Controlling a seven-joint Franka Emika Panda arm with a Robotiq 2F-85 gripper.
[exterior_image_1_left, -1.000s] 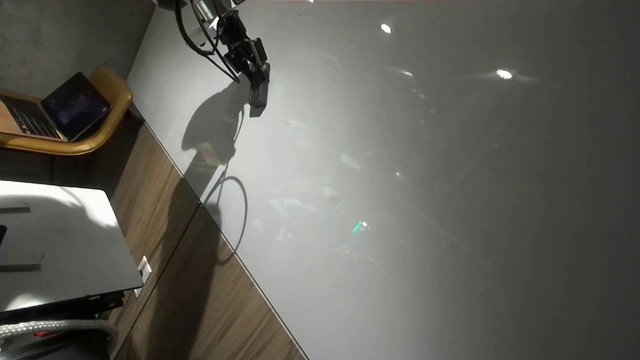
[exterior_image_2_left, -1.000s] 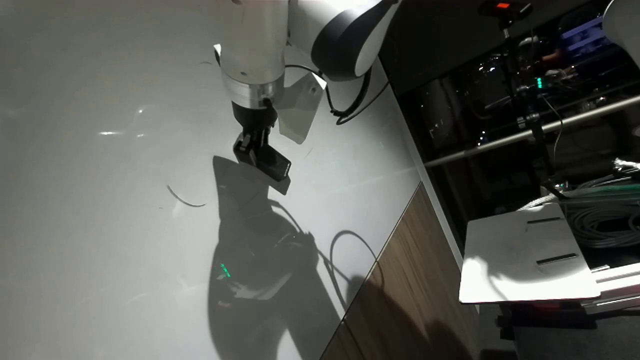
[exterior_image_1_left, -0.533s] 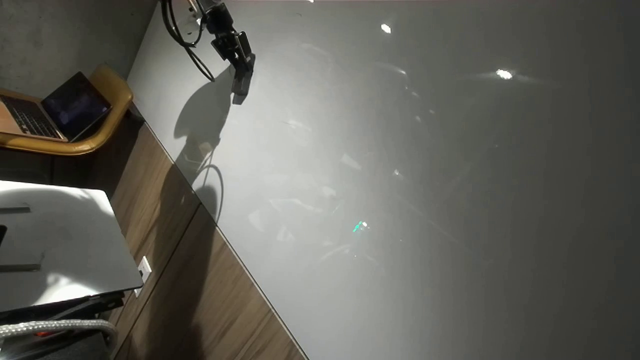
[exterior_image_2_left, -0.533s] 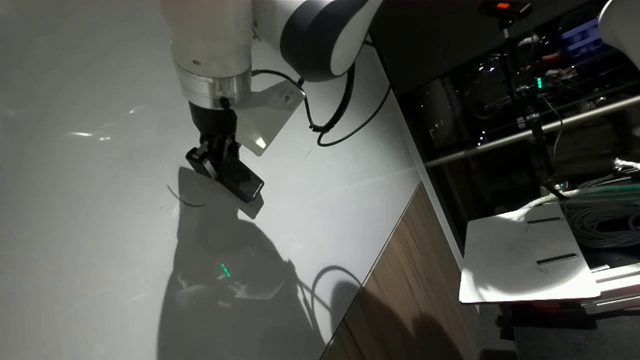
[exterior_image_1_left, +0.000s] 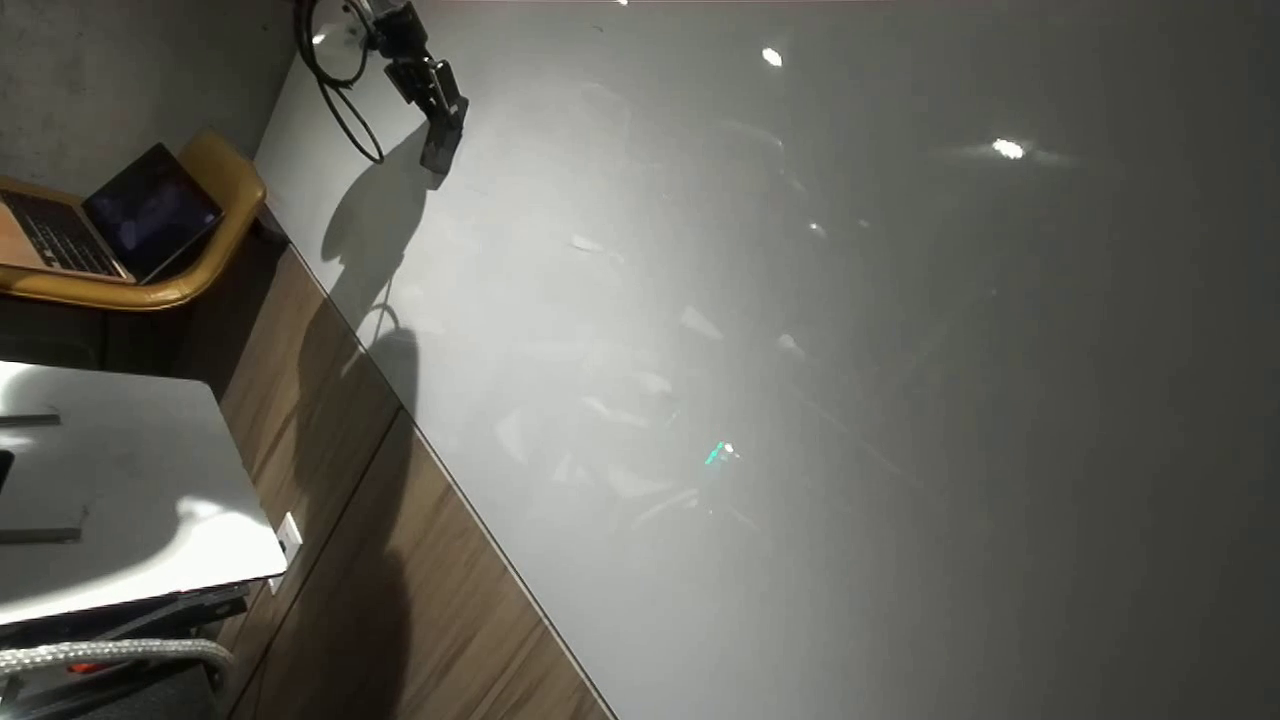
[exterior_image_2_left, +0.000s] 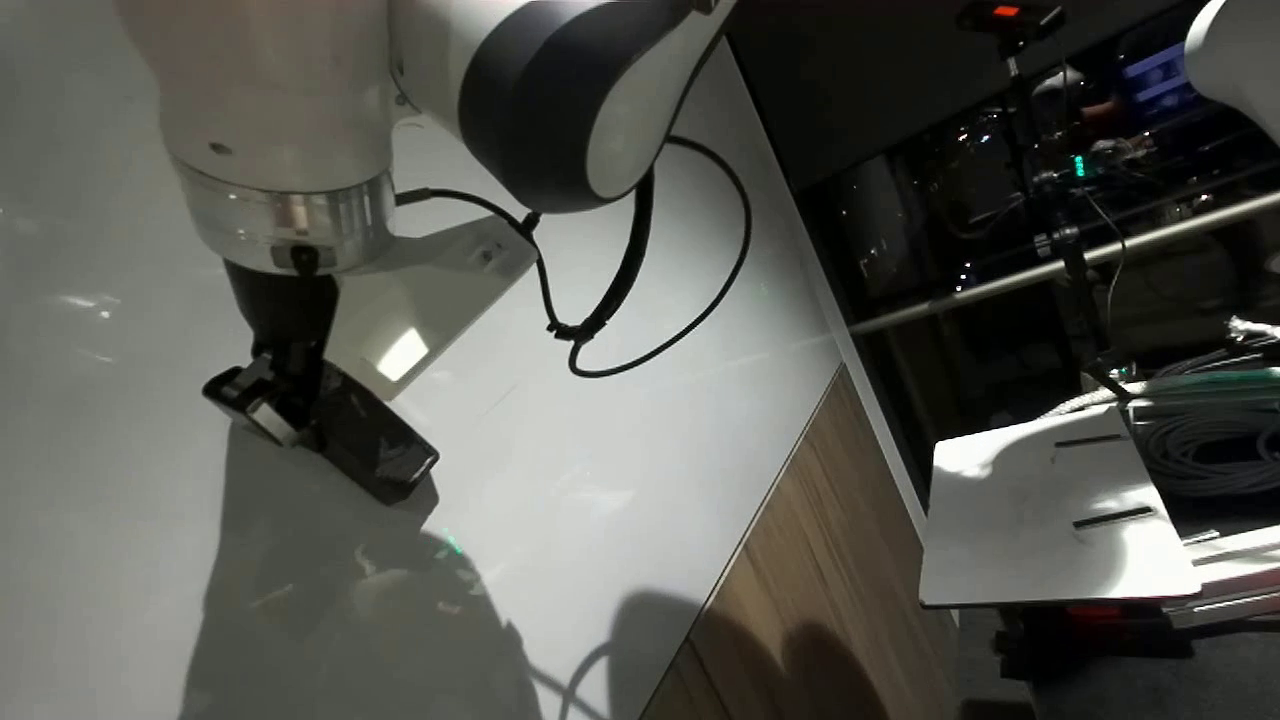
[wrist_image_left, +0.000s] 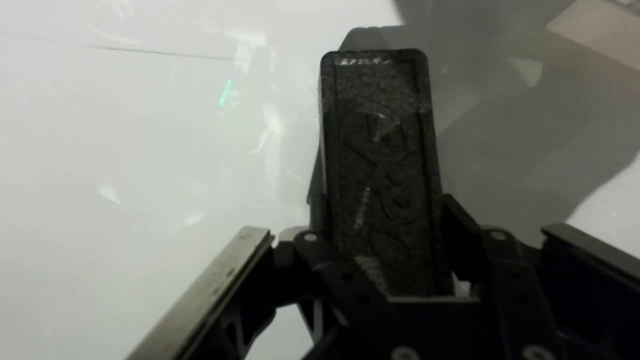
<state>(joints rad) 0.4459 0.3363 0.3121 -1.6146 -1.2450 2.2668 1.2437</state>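
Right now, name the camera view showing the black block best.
The wrist view: there the black block appears largest, its broad face toward the camera, surface marks visible. In both exterior views it is smaller, slanted, those marks indistinct.

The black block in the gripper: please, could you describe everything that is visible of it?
The black block is long and rectangular, with rounded corners, a bordered face, curved grooves and pale smudges; small pale marks at its far end are unreadable. It looks dull, perhaps plastic or felt. The gripper holds it by its sides, its length pointing outward; whether it touches the white surface, I cannot tell.
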